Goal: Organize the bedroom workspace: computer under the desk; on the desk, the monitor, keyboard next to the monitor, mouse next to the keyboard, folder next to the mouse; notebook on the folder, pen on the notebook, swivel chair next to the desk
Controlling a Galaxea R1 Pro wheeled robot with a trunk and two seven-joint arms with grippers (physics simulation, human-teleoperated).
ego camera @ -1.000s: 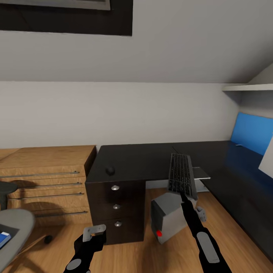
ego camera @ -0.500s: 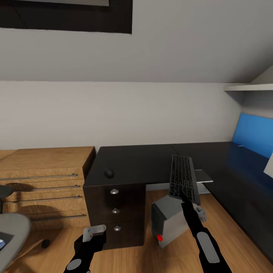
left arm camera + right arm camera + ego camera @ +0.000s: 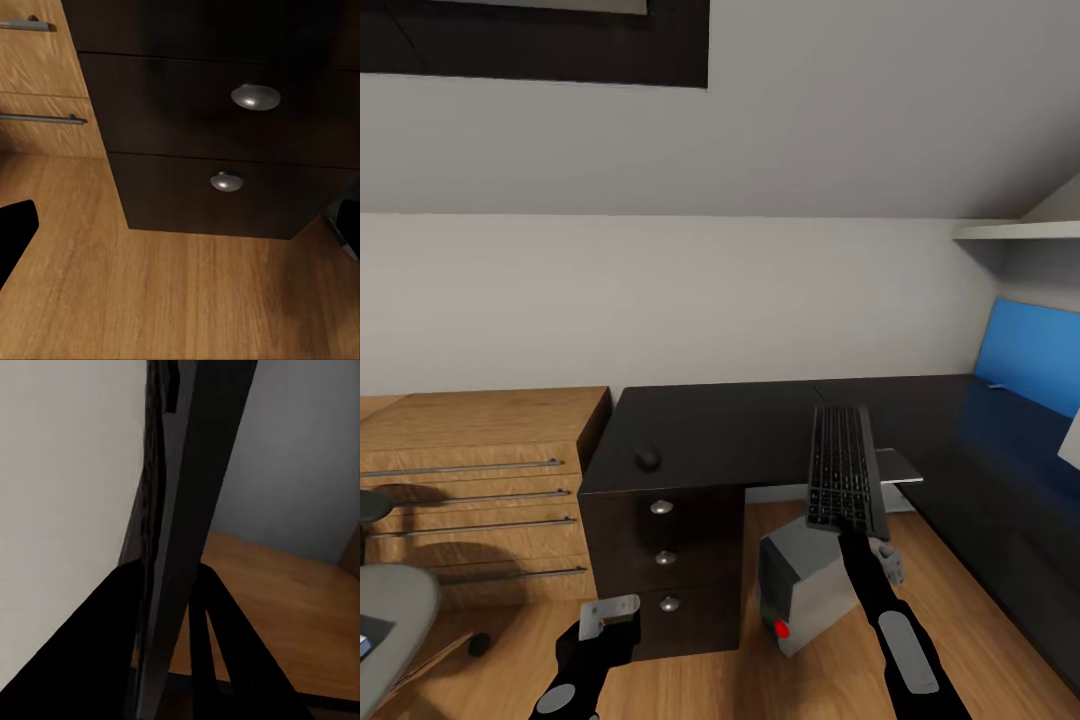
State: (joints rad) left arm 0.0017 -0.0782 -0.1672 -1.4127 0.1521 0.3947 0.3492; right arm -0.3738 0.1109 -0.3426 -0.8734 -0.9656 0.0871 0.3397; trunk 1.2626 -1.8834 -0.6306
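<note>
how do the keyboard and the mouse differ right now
The keyboard is long, slim and flat; the mouse is small and rounded. The keyboard is held up at its near end by the right gripper, past the desk's front edge; the mouse rests on the desk near its left front corner, ungripped. Both are black.
</note>
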